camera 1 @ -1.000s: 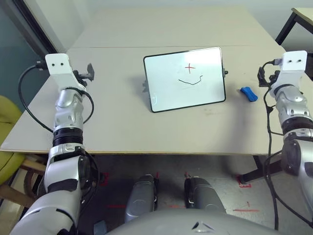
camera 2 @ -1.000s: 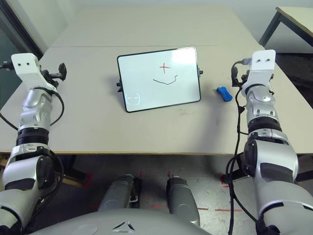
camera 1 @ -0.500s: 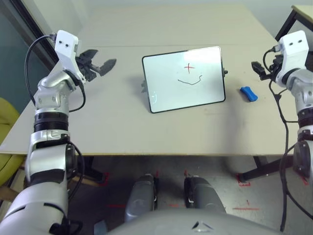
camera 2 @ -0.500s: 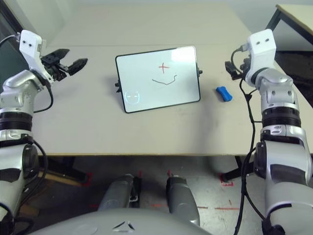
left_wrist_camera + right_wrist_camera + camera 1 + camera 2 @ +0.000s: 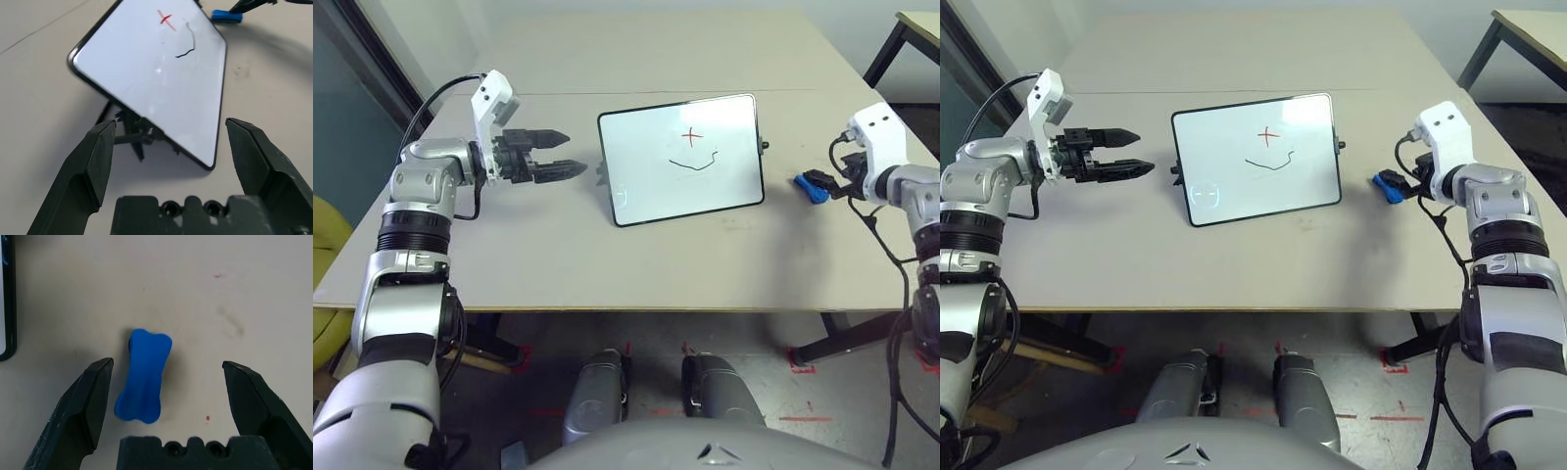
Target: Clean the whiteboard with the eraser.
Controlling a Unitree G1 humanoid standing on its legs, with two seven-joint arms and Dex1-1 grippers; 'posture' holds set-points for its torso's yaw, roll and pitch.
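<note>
Whiteboard (image 5: 681,158): small rectangular white board, thin black frame with rounded corners, propped tilted on a grey stand on the pale wooden surface (image 5: 607,255). It stands between the two tools, just ahead of the left tool's fingertips and well apart from the right tool. It bears a red cross and a curved black line, both unerased.

Eraser (image 5: 143,376): small bright blue block, waisted like a bone, lying flat on the surface. It sits below the right tool's two black fingers, closer to one of them, touching neither.

Right tool (image 5: 166,382): fingers spread wide, above the eraser, gripping nothing.

Left tool (image 5: 560,153): two black fingers spread, empty, aimed at the board's near edge and stand.

Risks, as judged from this moment:
- Eraser off-centre below the right tool's span; on closing, one finger would likely meet it first and could push or spin it out of the grip.
- Board rests only on its light stand; wiping pressure could slide or tip it backward unless the left tool steadies it.
- Left tool closing on the stand instead of the frame could fold or shift the prop.
- Thin frame offers little purchase; a pinch there may slip.

Containers: none present; nothing is held inside anything.
</note>
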